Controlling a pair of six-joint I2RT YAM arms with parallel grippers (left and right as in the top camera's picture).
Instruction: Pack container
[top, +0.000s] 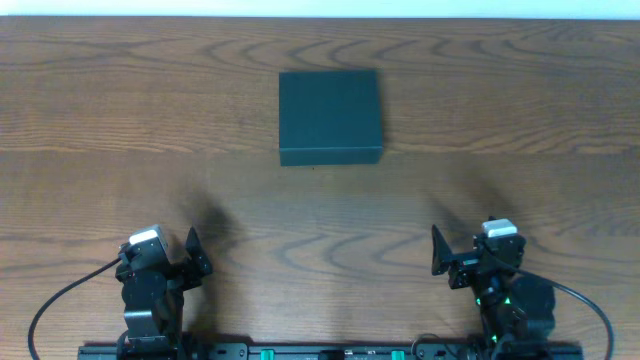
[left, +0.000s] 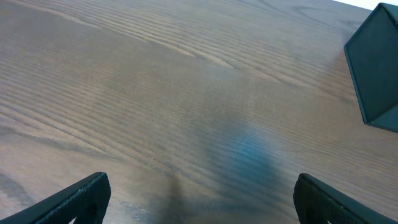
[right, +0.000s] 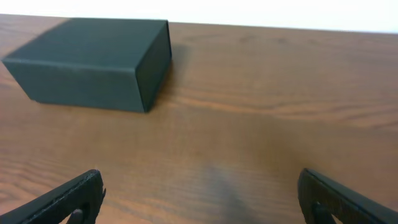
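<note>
The container (top: 329, 115) is a dark greenish-black cardboard box, closed, at the back middle of the wooden table. It shows at the top left of the right wrist view (right: 93, 62) and at the right edge of the left wrist view (left: 376, 68). My left gripper (top: 192, 252) hovers near the front left edge, open and empty, its fingers wide apart over bare wood (left: 200, 202). My right gripper (top: 440, 252) moves near the front right edge, open and empty (right: 200, 199). Both are far in front of the container.
The wooden table (top: 120, 110) spreads around the container. A black rail (top: 320, 352) with the arm bases runs along the front edge. Cables loop out from each base at the front corners.
</note>
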